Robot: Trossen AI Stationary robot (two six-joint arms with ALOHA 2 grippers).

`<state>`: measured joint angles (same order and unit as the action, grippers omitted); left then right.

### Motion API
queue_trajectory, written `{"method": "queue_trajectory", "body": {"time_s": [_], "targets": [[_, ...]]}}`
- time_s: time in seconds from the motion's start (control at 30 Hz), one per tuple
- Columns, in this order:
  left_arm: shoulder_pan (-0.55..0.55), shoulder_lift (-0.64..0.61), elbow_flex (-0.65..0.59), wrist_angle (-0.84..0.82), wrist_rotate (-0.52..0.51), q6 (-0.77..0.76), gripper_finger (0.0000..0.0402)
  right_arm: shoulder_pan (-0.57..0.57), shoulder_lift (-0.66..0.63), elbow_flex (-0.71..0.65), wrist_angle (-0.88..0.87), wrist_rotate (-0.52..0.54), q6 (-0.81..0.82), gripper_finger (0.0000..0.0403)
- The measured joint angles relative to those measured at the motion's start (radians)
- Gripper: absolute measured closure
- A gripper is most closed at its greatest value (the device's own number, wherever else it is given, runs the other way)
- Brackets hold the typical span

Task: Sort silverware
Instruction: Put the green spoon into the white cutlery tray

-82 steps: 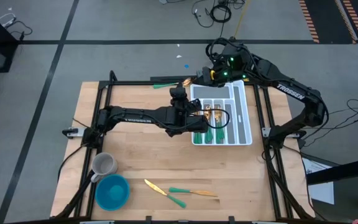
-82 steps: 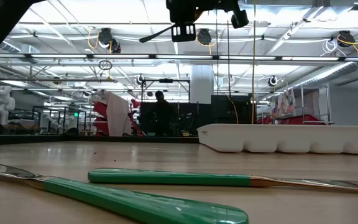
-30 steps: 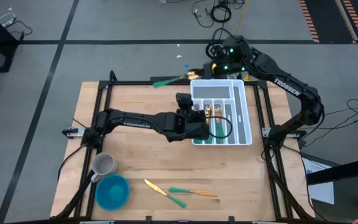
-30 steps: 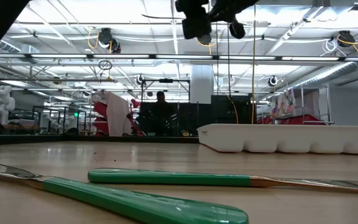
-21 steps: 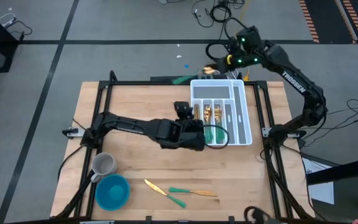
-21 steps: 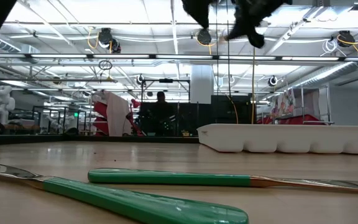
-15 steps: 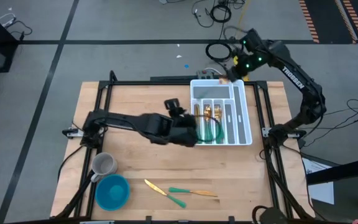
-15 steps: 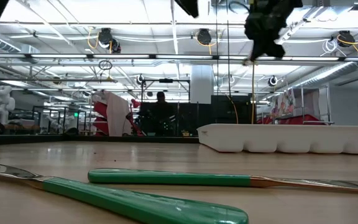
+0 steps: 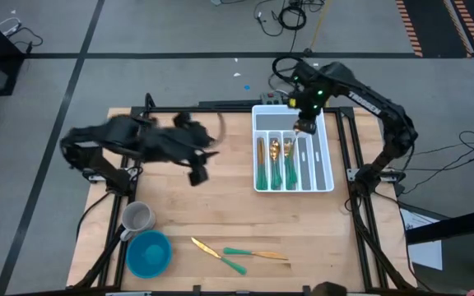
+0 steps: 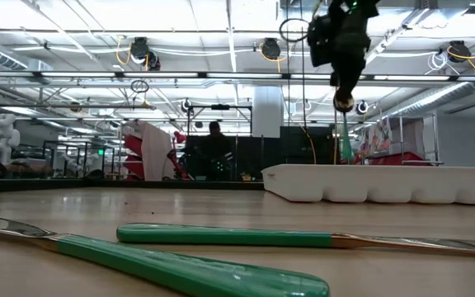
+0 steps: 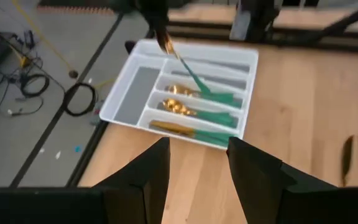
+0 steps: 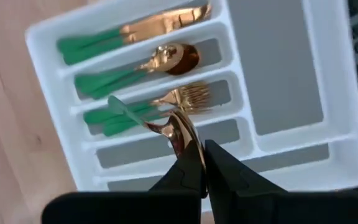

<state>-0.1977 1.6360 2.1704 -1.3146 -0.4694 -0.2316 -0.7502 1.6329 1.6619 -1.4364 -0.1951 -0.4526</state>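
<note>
Writing: I can read TROSSEN on the right arm, but no brand or label on the things.
Landmark: white plastic compartmented tray [image 9: 326, 156], lying toward the desk's [image 9: 179, 214] far right part.
Right tool [image 12: 194, 163]: I see it above the tray's far end, fingers pressed together on the gold head of a teal-handled spoon [image 12: 143, 118]; the handle hangs down over the tray.
Left tool [image 11: 194, 163]: I see it over the desk, well to the tray's left, fingers apart with nothing between them.
Silverware in the tray: gold knife with teal handle [image 12: 129, 32] in one slot, gold spoons [image 12: 135, 67] in the next, gold forks [image 12: 154, 104] in the third; I cannot count each slot.
Silverware outside the tray: two pieces [image 9: 239, 253], lying close together at an angle near the desk's front edge, well apart from the tray.
Cups: one grey mug [image 9: 138, 218] and one blue round bowl [image 9: 148, 255], far left of the tray, just beside each other.
</note>
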Motion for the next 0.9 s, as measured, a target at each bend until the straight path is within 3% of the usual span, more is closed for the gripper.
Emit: {"method": "queue_trajectory", "body": {"time_s": [0.37, 0.47, 0.67, 0.8, 0.9], "targets": [[-0.002, -0.218, 0.0, -0.009, 0.001, -0.021, 0.0233, 0.053, 0.175, 0.0, 0.019, -0.049, -0.136, 0.0403], [-0.002, -0.261, 0.0, -0.016, -0.001, -0.014, 0.0233, 0.051, 0.191, 0.0, 0.029, -0.053, -0.156, 0.0403], [-0.002, -0.318, 0.0, -0.043, -0.012, 0.002, 0.0233, 0.046, 0.194, 0.002, 0.046, -0.171, -0.178, 0.0403], [0.001, -0.342, 0.0, -0.071, -0.017, 0.008, 0.0233, 0.056, 0.193, 0.011, 0.035, -0.126, -0.195, 0.0403], [0.002, -0.356, 0.0, -0.086, -0.036, 0.009, 0.0233, 0.058, 0.204, 0.011, 0.081, -0.148, -0.209, 0.0403]]}}
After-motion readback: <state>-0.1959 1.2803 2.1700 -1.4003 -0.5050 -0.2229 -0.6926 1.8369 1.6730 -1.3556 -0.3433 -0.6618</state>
